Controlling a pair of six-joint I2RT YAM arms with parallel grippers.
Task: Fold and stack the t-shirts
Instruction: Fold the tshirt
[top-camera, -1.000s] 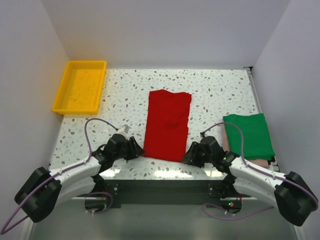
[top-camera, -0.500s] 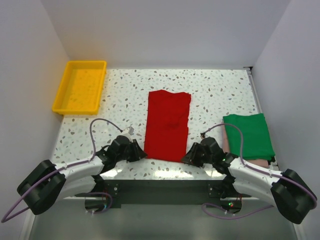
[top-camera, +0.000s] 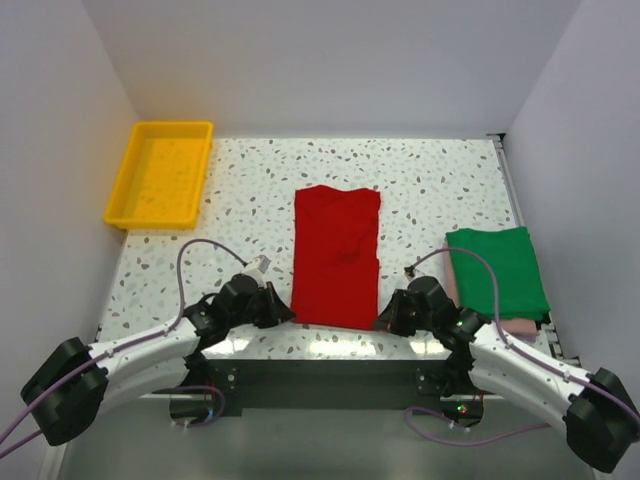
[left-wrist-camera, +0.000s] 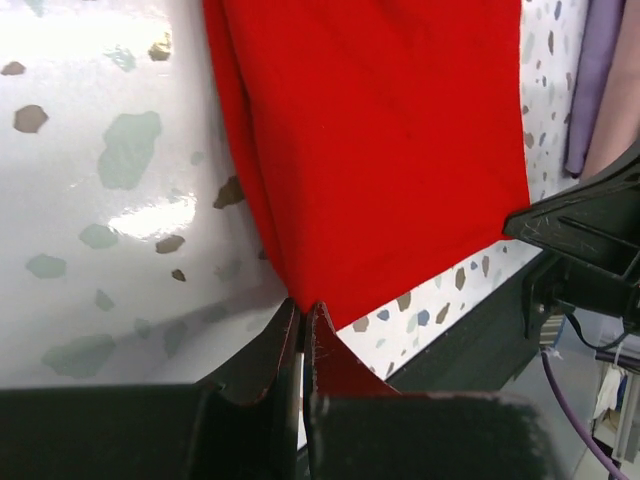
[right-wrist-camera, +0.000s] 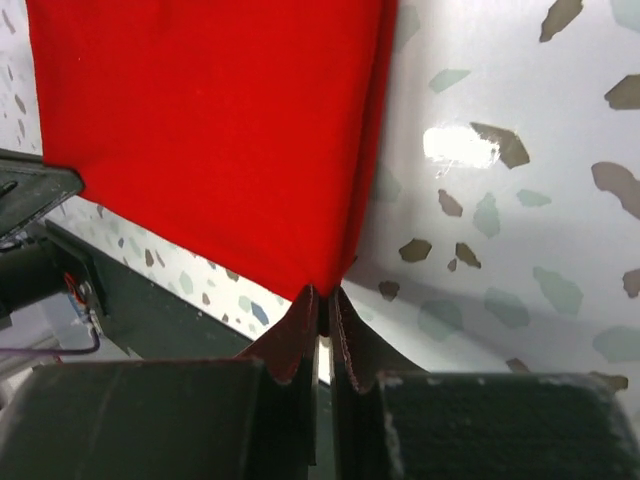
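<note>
The red t-shirt (top-camera: 336, 255) lies as a long folded strip in the middle of the table. My left gripper (top-camera: 287, 315) is shut on its near left corner, and my right gripper (top-camera: 381, 322) is shut on its near right corner. In the left wrist view the jaws of the left gripper (left-wrist-camera: 303, 308) pinch the tip of the red t-shirt (left-wrist-camera: 380, 140). The right wrist view shows the right gripper (right-wrist-camera: 323, 295) pinching the other corner of the red t-shirt (right-wrist-camera: 210, 120). At the right, the green t-shirt (top-camera: 497, 270) lies folded on top of the pink t-shirt (top-camera: 520, 326).
A yellow tray (top-camera: 129, 170) stands at the far left of the speckled table (top-camera: 440, 190). White walls close in the back and both sides. Both arm bases and their purple cables sit along the dark near edge (top-camera: 330, 375).
Both grippers have closed on the red t-shirt's near corners. Both arms have shifted slightly, and the shirt's near edge has straightened between them.
</note>
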